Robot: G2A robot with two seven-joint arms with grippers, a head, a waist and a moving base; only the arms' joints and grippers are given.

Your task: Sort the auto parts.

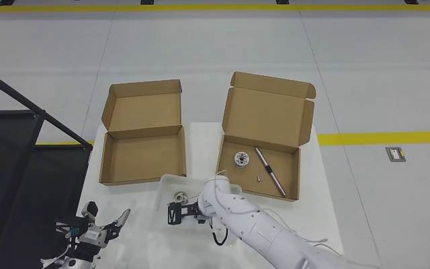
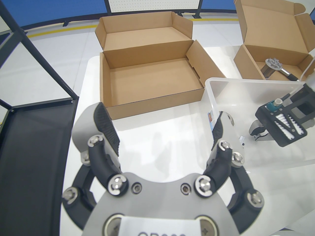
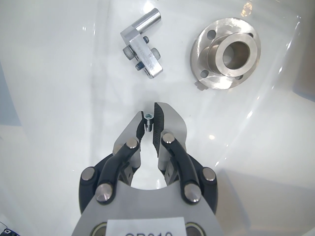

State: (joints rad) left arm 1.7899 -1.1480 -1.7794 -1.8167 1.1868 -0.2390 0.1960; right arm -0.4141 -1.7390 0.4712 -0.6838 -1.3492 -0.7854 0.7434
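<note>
The right claw [image 3: 148, 118] pinches a small screw [image 3: 149, 122] inside the white bin [image 3: 61, 37] at the desk's [image 1: 141, 205] front edge, beside a bracket [image 3: 141, 50] and flange [image 3: 225, 56], while the left claw [image 2: 161, 112] hangs spread near the front left corner.

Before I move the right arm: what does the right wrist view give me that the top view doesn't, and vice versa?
Right wrist view adds: a small screw pinched in the right gripper, and a bracket lying beside the flange. Top view adds: the open left box and right box, the latter holding a rod, a round part and a small piece, plus the open left gripper. Both: the flange in the white bin, with the right gripper at that bin.
</note>
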